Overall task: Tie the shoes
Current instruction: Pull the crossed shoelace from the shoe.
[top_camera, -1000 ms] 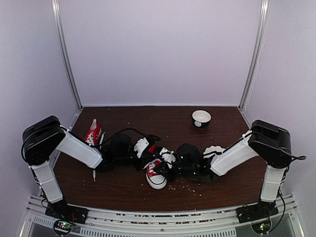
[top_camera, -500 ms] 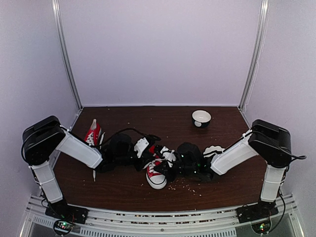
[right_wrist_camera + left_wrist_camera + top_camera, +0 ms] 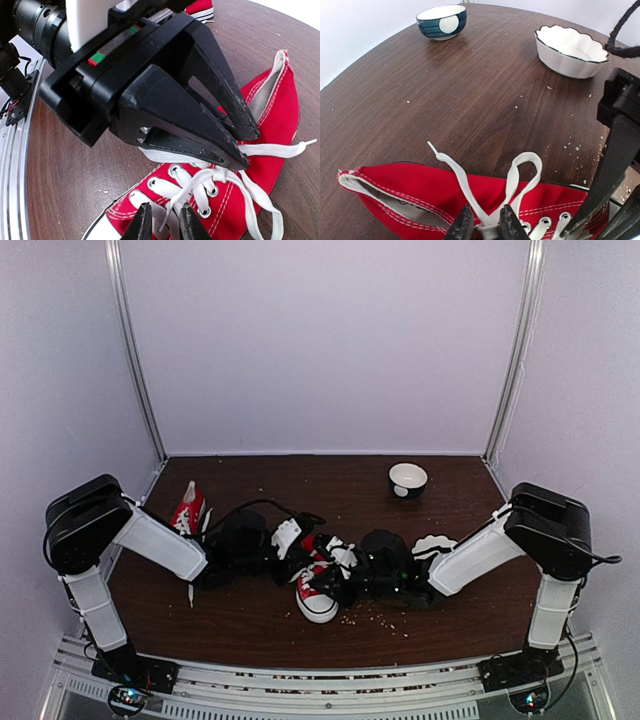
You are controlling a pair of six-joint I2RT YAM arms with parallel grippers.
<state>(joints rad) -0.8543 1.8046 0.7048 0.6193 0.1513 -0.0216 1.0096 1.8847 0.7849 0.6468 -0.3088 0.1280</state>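
Near the front of the tabletop (image 3: 250, 625), one red shoe (image 3: 316, 596) lies between both hands. The left hand (image 3: 482, 226) pinches its laces (image 3: 512, 176) at their crossing. The right hand (image 3: 165, 223) straddles a strand, but I cannot tell whether it grips. The crossing is best held firm while a loop is drawn. The second shoe (image 3: 187, 510) sits farther back, left.

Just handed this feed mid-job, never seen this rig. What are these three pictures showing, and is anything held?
Two robot arms, left and right, each ending in a two-finger gripper. The wide picture looks down from above; the other two come from cameras on each wrist. On the table lie a red shoe between the grippers, a second shoe at left, a bowl and a white dish. The left gripper pinches the shoe's laces; the right gripper has a lace between its fingers, but a grip is unclear.
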